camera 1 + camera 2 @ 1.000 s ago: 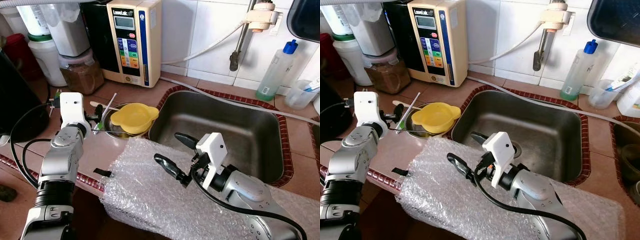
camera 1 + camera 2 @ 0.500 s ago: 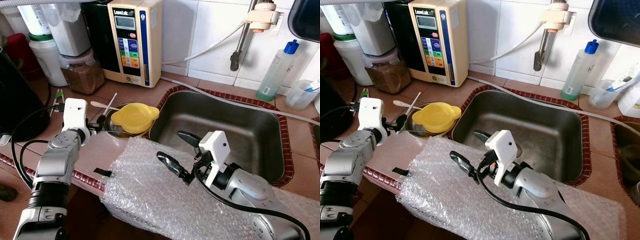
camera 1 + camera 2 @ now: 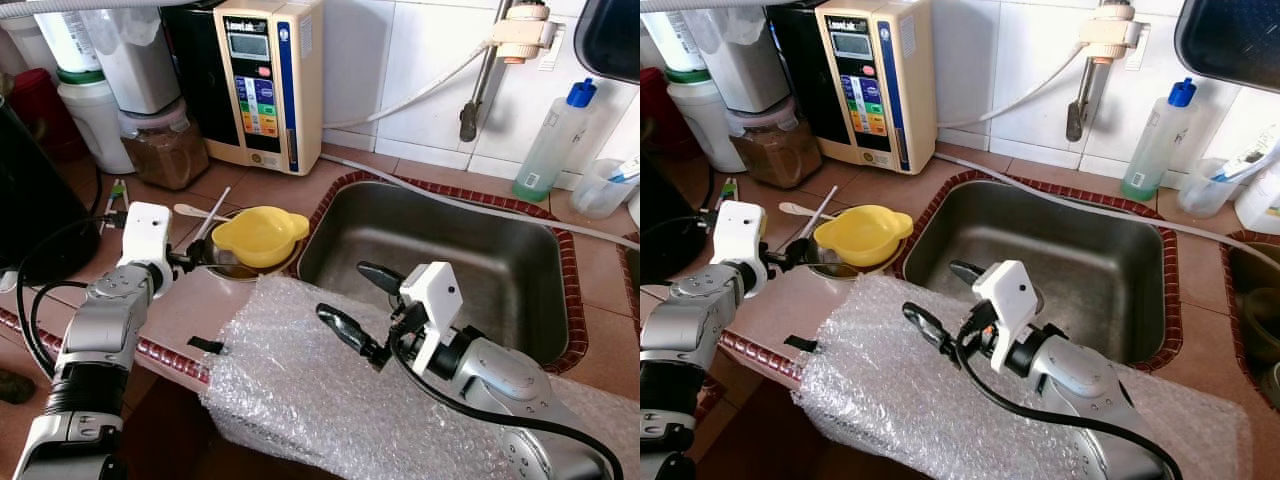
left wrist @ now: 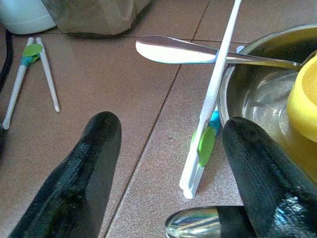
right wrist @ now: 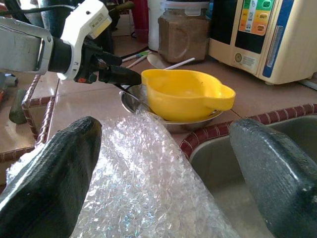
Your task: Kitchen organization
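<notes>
Terracotta tile counter (image 3: 270,185) with red-brown mosaic edging round a stainless sink (image 3: 450,260). Yellow plastic bowl (image 3: 258,236) nested in a steel bowl (image 4: 257,94) just left of the sink. White training chopsticks with green hinge (image 4: 208,114) leaning against the steel bowl's rim, crossed by a metal spoon (image 4: 178,51) resting on that rim with its handle out over the tiles; second pair of chopsticks (image 4: 29,74) lying flat, well apart, near the jars. Left gripper (image 4: 168,163) low over the tiles just beside the steel bowl, fingers (image 4: 89,163) spread wide with nothing between them, leaning chopsticks standing in the gap near the far finger. Sheet of bubble wrap (image 3: 300,380) draped over the counter's front edge, beside the sink. Right gripper (image 3: 360,305) above the bubble wrap at the sink's near corner, fingers parted and empty. Against the tiled wall: beige water ioniser (image 3: 265,80), brown-filled jar (image 3: 160,150), white containers (image 3: 95,120); right of the tap pipe (image 3: 480,75), a clear bottle with blue cap (image 3: 555,140)
</notes>
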Robot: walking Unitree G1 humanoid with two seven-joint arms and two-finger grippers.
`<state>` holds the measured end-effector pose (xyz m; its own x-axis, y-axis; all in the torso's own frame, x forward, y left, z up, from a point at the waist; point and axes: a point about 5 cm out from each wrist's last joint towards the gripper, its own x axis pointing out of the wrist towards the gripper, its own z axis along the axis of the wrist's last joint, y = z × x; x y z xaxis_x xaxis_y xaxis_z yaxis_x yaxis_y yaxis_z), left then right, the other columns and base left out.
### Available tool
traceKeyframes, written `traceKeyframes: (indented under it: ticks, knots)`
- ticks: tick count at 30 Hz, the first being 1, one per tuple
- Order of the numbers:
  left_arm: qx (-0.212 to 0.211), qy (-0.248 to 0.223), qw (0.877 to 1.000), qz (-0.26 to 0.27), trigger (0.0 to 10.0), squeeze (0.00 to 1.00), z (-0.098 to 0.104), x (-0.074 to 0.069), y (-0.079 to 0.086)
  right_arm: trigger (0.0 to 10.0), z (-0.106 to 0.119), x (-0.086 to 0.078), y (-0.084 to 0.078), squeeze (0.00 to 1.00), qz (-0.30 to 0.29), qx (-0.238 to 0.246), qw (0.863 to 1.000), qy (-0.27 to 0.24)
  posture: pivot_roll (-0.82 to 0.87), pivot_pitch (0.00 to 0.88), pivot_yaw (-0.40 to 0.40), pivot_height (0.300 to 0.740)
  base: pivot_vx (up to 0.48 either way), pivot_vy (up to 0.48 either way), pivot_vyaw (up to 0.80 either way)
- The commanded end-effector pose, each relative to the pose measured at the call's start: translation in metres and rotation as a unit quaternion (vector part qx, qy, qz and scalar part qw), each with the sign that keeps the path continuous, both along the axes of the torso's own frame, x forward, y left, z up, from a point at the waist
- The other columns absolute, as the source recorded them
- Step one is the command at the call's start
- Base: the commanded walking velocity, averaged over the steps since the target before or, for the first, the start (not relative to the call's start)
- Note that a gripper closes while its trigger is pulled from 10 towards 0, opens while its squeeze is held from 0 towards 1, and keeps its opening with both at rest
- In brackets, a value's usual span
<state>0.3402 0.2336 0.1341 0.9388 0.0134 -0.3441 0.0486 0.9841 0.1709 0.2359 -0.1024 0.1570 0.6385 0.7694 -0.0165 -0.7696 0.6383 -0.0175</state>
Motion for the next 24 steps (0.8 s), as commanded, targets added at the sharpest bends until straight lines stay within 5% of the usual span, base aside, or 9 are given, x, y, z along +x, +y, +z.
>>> traceKeyframes:
  ticks: [1,4,10,18,20,24]
  knots:
    - [0.013,0.009,1.000,0.009,3.3,0.00,-0.001,-0.002,0.007,10.0,0.000,0.001,0.000,0.00,0.004,-0.001,1.000,-0.002,-0.11,0.000,0.065,0.740,0.000,0.000,0.00]
    - [0.023,0.008,1.000,0.020,2.9,0.00,0.000,-0.004,0.014,10.0,0.000,0.001,0.001,0.00,0.006,-0.002,1.000,-0.002,-0.10,0.000,0.062,0.740,0.000,0.000,0.00]
    - [0.032,0.011,0.999,0.023,3.9,0.00,-0.001,-0.008,0.019,10.0,-0.001,0.001,0.001,0.00,0.009,-0.004,1.000,-0.002,-0.10,0.000,0.058,0.740,0.000,0.000,0.00]
    - [0.016,0.002,1.000,-0.006,4.8,0.00,-0.001,-0.003,-0.004,10.0,-0.001,0.001,0.003,0.00,0.011,-0.004,1.000,-0.002,-0.10,0.000,0.058,0.740,0.000,0.000,0.00]
    - [0.012,0.001,1.000,-0.019,6.0,0.00,-0.002,-0.001,-0.014,10.0,-0.001,0.001,0.003,0.00,0.011,-0.004,1.000,-0.002,-0.10,0.000,0.060,0.740,0.000,0.000,0.00]
    - [0.008,0.001,1.000,-0.031,6.5,0.00,-0.003,0.002,-0.022,10.0,-0.001,0.001,0.003,0.00,0.009,-0.004,1.000,-0.002,-0.11,0.000,0.062,0.740,0.000,0.000,0.00]
